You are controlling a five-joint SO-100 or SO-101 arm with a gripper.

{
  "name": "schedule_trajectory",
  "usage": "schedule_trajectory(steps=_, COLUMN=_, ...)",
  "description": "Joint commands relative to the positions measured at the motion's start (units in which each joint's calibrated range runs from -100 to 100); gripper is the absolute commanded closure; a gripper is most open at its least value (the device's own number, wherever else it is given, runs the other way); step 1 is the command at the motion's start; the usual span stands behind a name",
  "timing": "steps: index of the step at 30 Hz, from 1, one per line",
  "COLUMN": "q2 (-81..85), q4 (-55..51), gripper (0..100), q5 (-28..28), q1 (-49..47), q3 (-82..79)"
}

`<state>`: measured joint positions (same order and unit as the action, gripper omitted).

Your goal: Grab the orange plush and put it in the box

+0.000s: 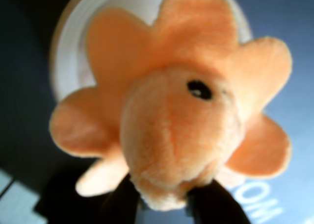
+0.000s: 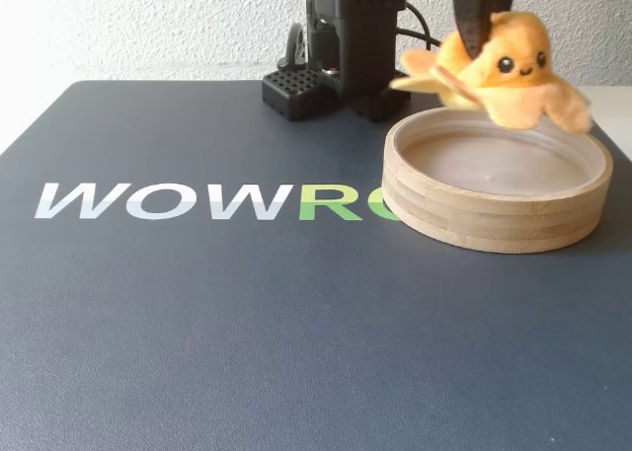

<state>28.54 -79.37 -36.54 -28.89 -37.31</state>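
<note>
The orange plush (image 2: 506, 72) hangs in the air over the far part of the box (image 2: 474, 210), a shallow round tray of pale layered wood. My gripper (image 2: 481, 32) comes down from above and is shut on the plush's head. In the wrist view the plush (image 1: 176, 116) fills most of the picture, one black eye showing, and its lobed tentacles spread out. My gripper (image 1: 167, 202) pinches it at the bottom edge between two dark fingers (image 1: 120, 204). The box (image 1: 68, 57) shows pale behind the plush at the upper left.
The box stands on a dark mat (image 2: 197, 323) with the white and green lettering "WOWRO" (image 2: 197, 202). The arm's black base (image 2: 346, 46) stands at the back edge, against a white wall. The mat's left and front areas hold nothing else.
</note>
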Motion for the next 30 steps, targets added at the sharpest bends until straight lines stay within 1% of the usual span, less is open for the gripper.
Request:
schedule_trajectory(steps=1, q2=6.28, q4=2.77, gripper=99, q5=-0.62, q1=-1.41, q3=-4.03)
schedule_trajectory(steps=4, q2=7.97, q4=3.47, gripper=98, q5=-0.62, q1=-1.33, q3=-5.11)
schedule_trajectory(steps=5, q2=8.31, q4=3.47, gripper=96, q5=-0.62, q1=-1.33, q3=-5.21)
schedule_trajectory(steps=11, q2=8.56, q4=3.21, gripper=73, q5=-0.62, q1=-3.87, q3=-5.3)
schedule_trajectory(steps=14, q2=8.47, q4=3.3, gripper=66, q5=-0.67, q1=-3.95, q3=-5.39)
schedule_trajectory(steps=19, q2=9.06, q4=3.04, gripper=61, q5=-0.57, q1=-3.28, q3=-5.21)
schedule_trajectory(steps=22, q2=9.06, q4=2.69, gripper=62, q5=0.01, q1=0.24, q3=-5.11)
schedule_trajectory(steps=23, q2=9.06, q4=2.6, gripper=62, q5=2.47, q1=3.3, q3=-4.84)
schedule_trajectory(steps=26, q2=9.06, q4=3.64, gripper=62, q5=8.98, q1=8.53, q3=-4.3)
schedule_trajectory(steps=27, q2=9.06, q4=4.77, gripper=62, q5=11.29, q1=10.47, q3=-4.3)
schedule_trajectory(steps=28, q2=9.06, q4=7.21, gripper=62, q5=15.48, q1=14.36, q3=-4.3)
schedule_trajectory(steps=30, q2=9.06, q4=9.65, gripper=62, q5=19.0, q1=18.54, q3=-4.3)
